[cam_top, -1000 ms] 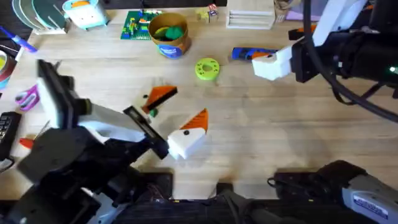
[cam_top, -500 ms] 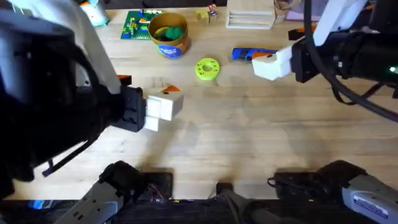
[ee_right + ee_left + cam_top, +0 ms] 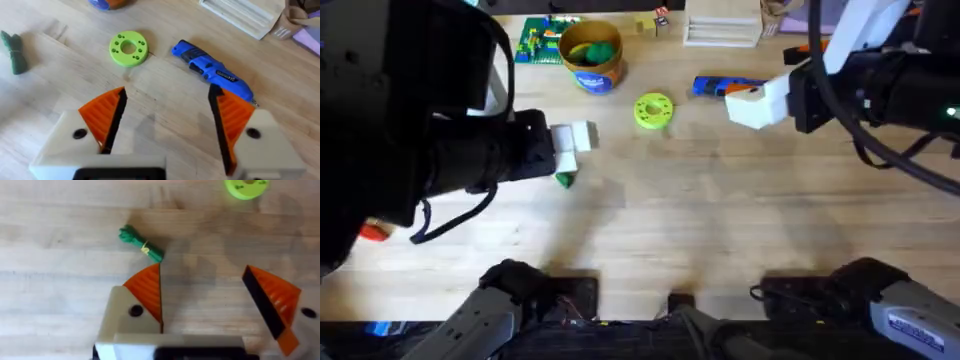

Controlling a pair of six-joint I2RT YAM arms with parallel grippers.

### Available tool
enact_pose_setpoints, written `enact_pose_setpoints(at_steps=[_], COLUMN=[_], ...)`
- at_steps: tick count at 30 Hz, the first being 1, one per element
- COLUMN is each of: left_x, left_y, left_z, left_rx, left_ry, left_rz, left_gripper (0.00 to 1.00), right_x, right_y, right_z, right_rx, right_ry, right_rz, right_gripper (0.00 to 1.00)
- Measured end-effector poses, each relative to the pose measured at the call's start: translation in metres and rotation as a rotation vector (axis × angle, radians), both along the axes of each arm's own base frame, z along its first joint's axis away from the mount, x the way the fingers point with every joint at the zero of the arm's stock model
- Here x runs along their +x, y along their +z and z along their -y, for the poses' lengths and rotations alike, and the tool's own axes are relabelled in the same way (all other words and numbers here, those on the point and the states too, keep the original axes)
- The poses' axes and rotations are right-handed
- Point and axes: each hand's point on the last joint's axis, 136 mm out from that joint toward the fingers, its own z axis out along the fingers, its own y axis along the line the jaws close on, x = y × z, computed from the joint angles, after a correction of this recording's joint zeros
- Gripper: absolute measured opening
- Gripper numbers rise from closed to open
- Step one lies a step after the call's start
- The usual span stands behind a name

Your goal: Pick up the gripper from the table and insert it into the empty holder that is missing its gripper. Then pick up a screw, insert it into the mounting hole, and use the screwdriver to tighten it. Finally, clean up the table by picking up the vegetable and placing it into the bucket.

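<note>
Left gripper (image 3: 210,305) has shifted back, released, vegetable (image 3: 141,244) at its 11 o'clock; right gripper (image 3: 167,120) released over screwdriver (image 3: 212,70).

The left arm looms large and dark over the table (image 3: 720,230), its white gripper (image 3: 572,140) hanging just above the vegetable (image 3: 564,180). The lime-green disc (image 3: 653,110) lies to the right of that gripper, the bucket (image 3: 592,56) beyond it. Right of the disc, the screwdriver (image 3: 712,87) lies at the right gripper (image 3: 756,104).
</note>
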Motion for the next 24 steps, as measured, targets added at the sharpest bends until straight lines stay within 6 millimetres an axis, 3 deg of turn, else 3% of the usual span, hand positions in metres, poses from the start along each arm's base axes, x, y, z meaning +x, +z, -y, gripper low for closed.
enact_pose_setpoints(at_steps=[11,16,24], left_x=[0.02,0.036,0.043], left_y=[-0.045,-0.072,-0.136], left_z=[-0.046,-0.049,-0.043], left_rx=[-0.04,-0.044,-0.08], left_ry=[0.452,0.506,0.52], left_rz=[-0.224,-0.267,-0.355], left_gripper=[0.992,0.992,0.99], right_x=[-0.001,-0.004,-0.007], right_y=[-0.001,-0.005,-0.01], right_z=[0.0,0.002,0.003], right_rx=[-0.002,-0.011,-0.02], right_ry=[0.0,0.0,0.0], right_rz=[-0.004,-0.026,-0.046], right_gripper=[0.992,0.992,0.993])
